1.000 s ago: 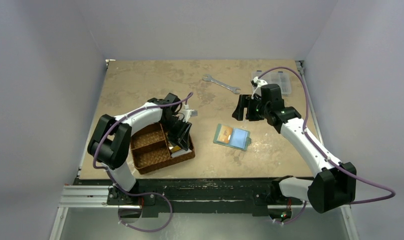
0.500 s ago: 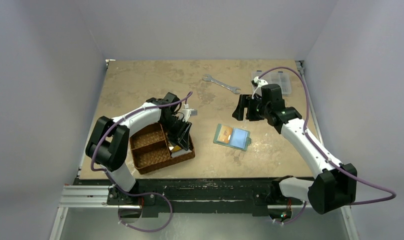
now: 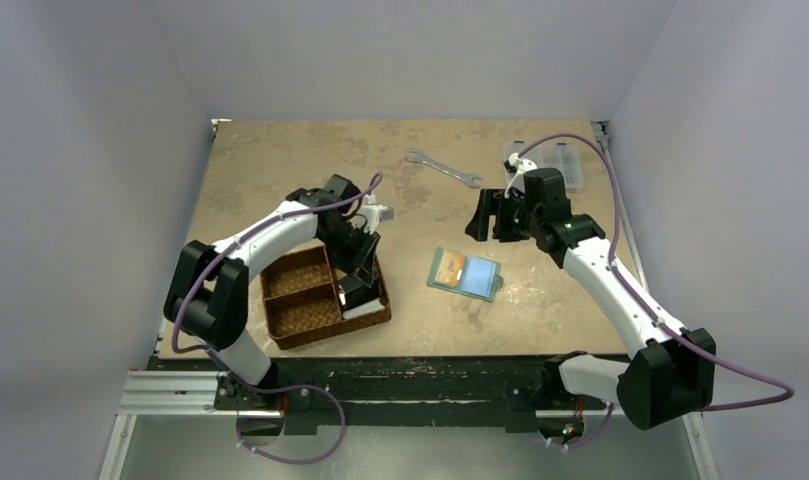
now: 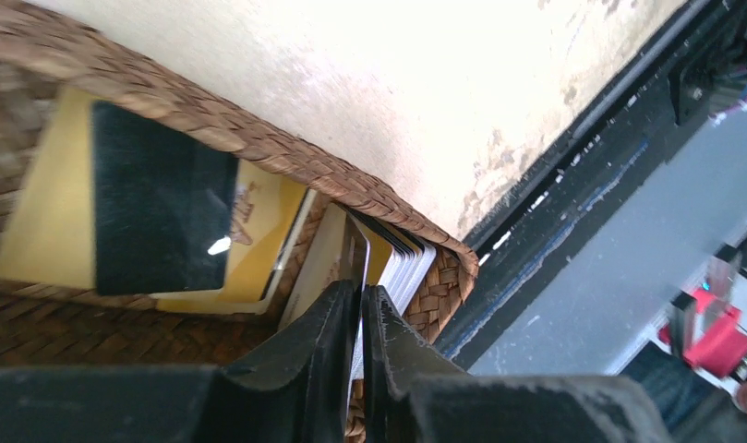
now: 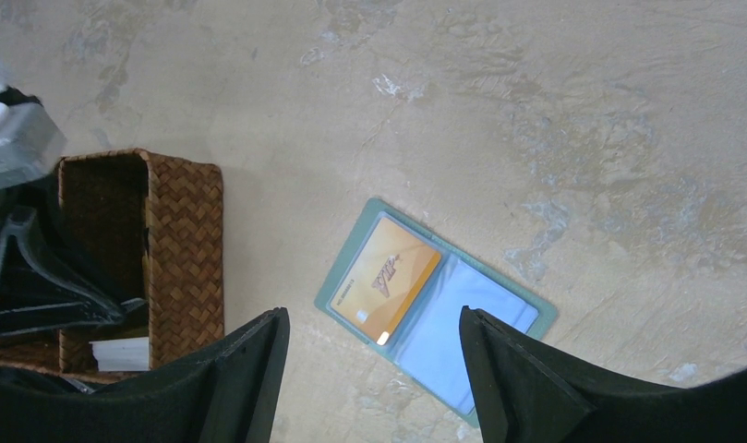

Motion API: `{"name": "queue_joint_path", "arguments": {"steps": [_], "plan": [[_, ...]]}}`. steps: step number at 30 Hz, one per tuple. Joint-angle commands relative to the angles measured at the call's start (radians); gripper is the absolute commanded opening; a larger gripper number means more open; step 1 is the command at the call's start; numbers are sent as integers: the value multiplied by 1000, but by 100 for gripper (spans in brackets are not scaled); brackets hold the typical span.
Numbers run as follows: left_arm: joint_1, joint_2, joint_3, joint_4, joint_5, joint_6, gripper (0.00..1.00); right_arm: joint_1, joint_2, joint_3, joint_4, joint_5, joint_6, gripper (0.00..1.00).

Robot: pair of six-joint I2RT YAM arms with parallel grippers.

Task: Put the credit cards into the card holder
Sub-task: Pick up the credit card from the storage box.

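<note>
The card holder (image 3: 465, 273) lies open on the table, grey-green rim, blue-grey pockets (image 5: 480, 323). An orange-yellow credit card (image 5: 388, 280) sits in its left pocket. My left gripper (image 3: 354, 280) is down in the right compartment of the brown woven basket (image 3: 310, 300). In the left wrist view it (image 4: 360, 293) is shut on the edge of a pale card (image 4: 353, 247) standing beside a stack of white cards (image 4: 408, 266). A black card (image 4: 157, 208) lies on yellow cards (image 4: 259, 221) there. My right gripper (image 3: 485, 215) is open and empty; in its wrist view (image 5: 369, 318) it hovers above the holder.
A metal wrench (image 3: 442, 167) lies at the back middle. A clear plastic compartment box (image 3: 560, 162) stands at the back right. The basket's wall (image 5: 186, 249) is left of the holder. The table's black front edge (image 4: 572, 157) runs just past the basket.
My left wrist has shifted a little back and left while its fingers stay in the basket's right compartment. The right arm and the card holder have not moved.
</note>
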Motion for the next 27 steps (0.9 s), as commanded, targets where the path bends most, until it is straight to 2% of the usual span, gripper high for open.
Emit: {"name": "queue_joint_path", "arguments": {"steps": [1,5,10,13,16,18,21,24,27], "plan": [[-5,-75,96,-37,-119,-17,11,-3,-36,3,0,-14,-4,75],[-5,-100,190,-70,-225,-24,6,-3,-34,14,-15,18,19,75],[-5,-115,412,-179,-369,-34,0,-3,8,62,-74,88,40,75],[-5,-163,400,-141,-401,-55,0,-3,1,45,-66,108,35,75],[-5,-188,316,-112,-351,-71,0,-3,-39,9,-30,104,44,76],[-4,-190,220,-59,-322,-105,7,-3,-67,-31,-5,91,42,76],[-5,-220,59,52,-269,-153,27,-3,-111,-89,26,67,51,77],[-5,-247,16,97,-232,-122,48,-3,-132,-96,31,36,43,78],[-6,-219,40,64,-206,-88,60,-3,-84,-14,-37,14,28,78]]}}
